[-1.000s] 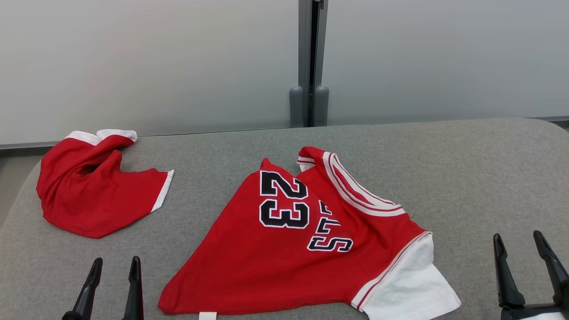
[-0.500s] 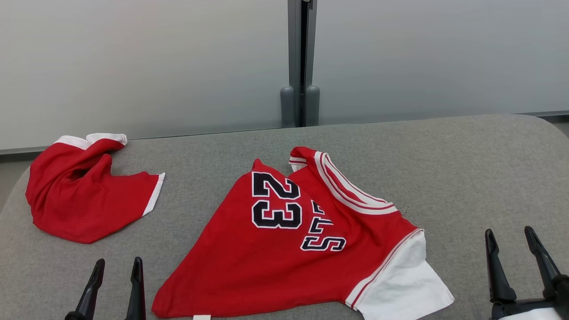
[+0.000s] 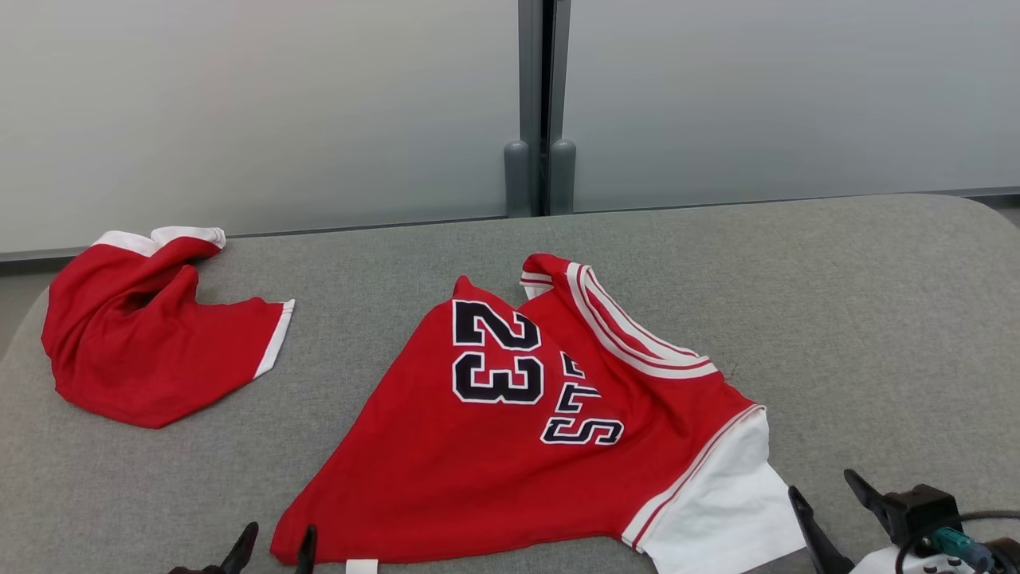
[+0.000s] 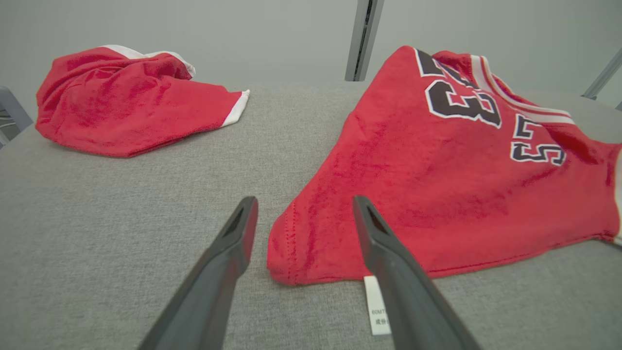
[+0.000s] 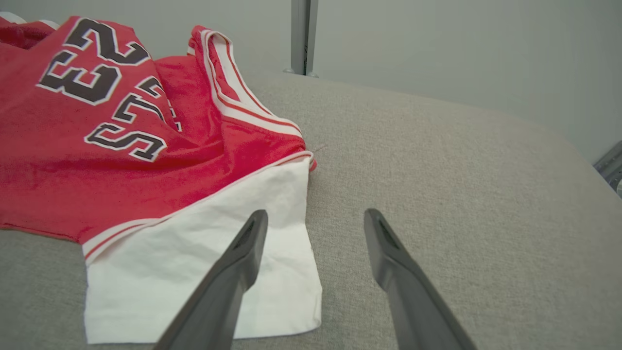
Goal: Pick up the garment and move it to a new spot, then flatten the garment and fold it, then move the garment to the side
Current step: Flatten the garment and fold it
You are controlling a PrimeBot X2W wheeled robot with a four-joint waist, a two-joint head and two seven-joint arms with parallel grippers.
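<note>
Lying rumpled near the middle of the grey padded surface was the red garment, a jersey with a black 23 and part of a word in black letters. Its striped collar faced the far wall, and a white sleeve spread out at its near right corner. A small care label stuck out from under the near hem.

The left claw sat low at the jersey's near left corner, its fingers spread wide and holding nothing; from where I stood I could not tell whether they touched the cloth. The right claw was likewise wide open and empty, just beside the sleeve's outer edge, one finger over the white cloth in the right wrist view.

A second red piece with white trim lay bunched at the far left of the surface, well apart from the jersey. Behind it all stood frosted panels with a grey post between them.
</note>
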